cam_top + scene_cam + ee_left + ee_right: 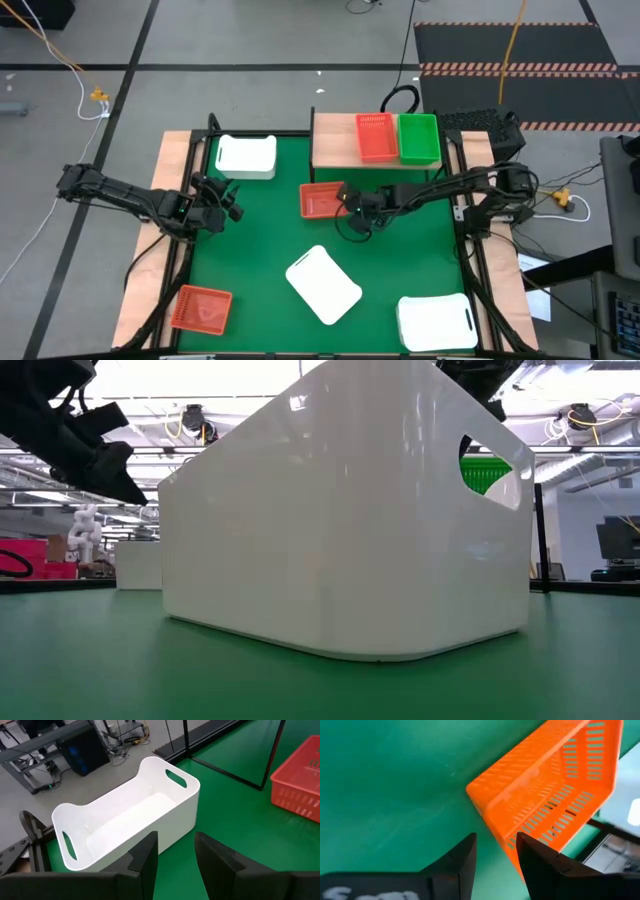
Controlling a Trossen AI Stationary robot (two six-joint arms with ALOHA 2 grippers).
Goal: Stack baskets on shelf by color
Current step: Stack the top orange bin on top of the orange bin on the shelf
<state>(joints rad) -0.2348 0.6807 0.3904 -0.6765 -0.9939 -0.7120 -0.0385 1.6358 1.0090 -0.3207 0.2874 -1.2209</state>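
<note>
R gripper [352, 205], fingers spread w/ nothing between, sits mid-frame just beside the orange basket [320, 200] below the shelf [335, 140]; I'd centre the rim btwn fingers before closing, while L gripper [222, 200], also spread, waits nr white basket [246, 157] upper left.

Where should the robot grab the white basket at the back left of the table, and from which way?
Best by a long wall of the white basket, from above. It stands upright with its mouth open, so one finger can probably go inside and one outside. The left hand is nearest, open and aimed at that wall. The oval handle holes in the short ends look too narrow for a finger.
</note>
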